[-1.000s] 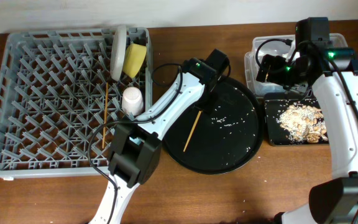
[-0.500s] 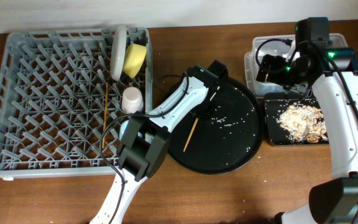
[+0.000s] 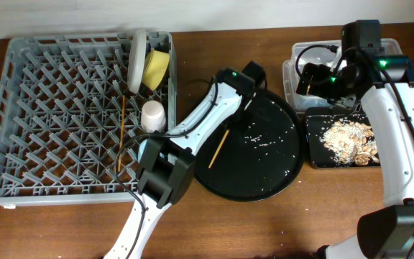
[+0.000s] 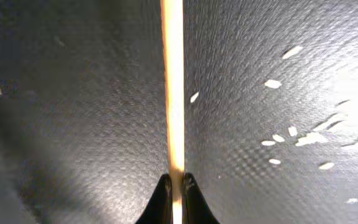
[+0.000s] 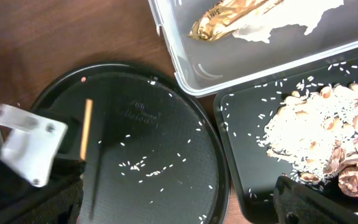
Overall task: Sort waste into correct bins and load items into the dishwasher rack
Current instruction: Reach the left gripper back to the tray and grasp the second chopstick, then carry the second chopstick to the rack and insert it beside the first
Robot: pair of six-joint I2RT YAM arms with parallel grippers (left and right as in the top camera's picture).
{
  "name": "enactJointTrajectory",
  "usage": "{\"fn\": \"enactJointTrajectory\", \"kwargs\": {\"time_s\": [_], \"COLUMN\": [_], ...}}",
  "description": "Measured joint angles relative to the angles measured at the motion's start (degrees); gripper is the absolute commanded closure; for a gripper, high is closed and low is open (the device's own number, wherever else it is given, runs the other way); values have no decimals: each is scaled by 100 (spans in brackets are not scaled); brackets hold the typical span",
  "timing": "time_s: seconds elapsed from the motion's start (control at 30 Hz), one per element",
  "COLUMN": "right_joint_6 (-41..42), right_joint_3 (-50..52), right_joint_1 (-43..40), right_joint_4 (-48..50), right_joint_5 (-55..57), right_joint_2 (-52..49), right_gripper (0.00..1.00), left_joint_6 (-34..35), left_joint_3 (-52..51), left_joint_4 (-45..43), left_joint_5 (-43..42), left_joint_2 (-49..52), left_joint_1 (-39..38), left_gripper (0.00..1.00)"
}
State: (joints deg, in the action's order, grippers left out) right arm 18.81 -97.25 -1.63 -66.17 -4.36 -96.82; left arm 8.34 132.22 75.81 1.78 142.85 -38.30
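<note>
The left claw (image 4: 174, 186) is pinched together near the middle of a wooden chopstick (image 4: 172, 81). The stick lies across the fingertips, reaching out on both sides. Below it is the round black tray (image 4: 73, 112), with rice grains (image 4: 278, 138) scattered to one side. I cannot tell whether the far end touches the tray.

From overhead, the stick's long axis slants from the claw toward the near side of the dishwasher rack (image 3: 20, 108). Its mate (image 3: 123, 133) lies there, well beyond the claw.

I judge the grip near the middle leaves the stick free to pivot, so lift it level, swing slowly and lower it alongside its mate. The right claw (image 3: 320, 78) hangs apart over the clear tub (image 3: 293, 54).
</note>
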Motion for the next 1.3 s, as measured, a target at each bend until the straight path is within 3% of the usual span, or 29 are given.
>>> {"fn": "enactJointTrajectory", "kwargs": {"time_s": [0.23, 0.33, 0.4, 0.6, 0.7, 0.87, 0.93, 1.0, 1.03, 1.3], "right_joint_6": [0, 0, -2, 2, -2, -2, 0, 0, 4, 0], "right_joint_3": [0, 0, 0, 0, 0, 0, 0, 0, 0, 0], "right_joint_1": [0, 0, 0, 0, 0, 0, 0, 0, 0, 0], "right_joint_4": [0, 0, -2, 0, -4, 0, 2, 0, 0, 0], "right_joint_5": [0, 0, 0, 0, 0, 0, 0, 0, 0, 0], "right_joint_2": [0, 0, 0, 0, 0, 0, 0, 0, 0, 0], "right_gripper": [2, 1, 1, 2, 1, 2, 2, 2, 2, 2], "left_joint_6": [0, -20, -85, -127, -127, -129, -127, -144, -144, -149], "left_joint_3": [3016, 3362, 3115, 828, -216, -1845, -2011, -2070, -2070, -2033], "left_joint_4": [1982, 2074, 2057, 2087, 1884, 774, 553, 525, 511, 586], "left_joint_5": [-35, -81, -48, 509, 625, 662, 664, 669, 664, 422], "left_joint_2": [17, -155, -474, -2203, -2247, -2229, -2229, -2229, -2229, -2229], "left_joint_1": [986, 1567, 1663, 2223, 2833, 3047, 3147, 3257, 3292, 3309], "left_gripper": [100, 100, 100, 99, 100, 98, 84, 55, 50, 51]}}
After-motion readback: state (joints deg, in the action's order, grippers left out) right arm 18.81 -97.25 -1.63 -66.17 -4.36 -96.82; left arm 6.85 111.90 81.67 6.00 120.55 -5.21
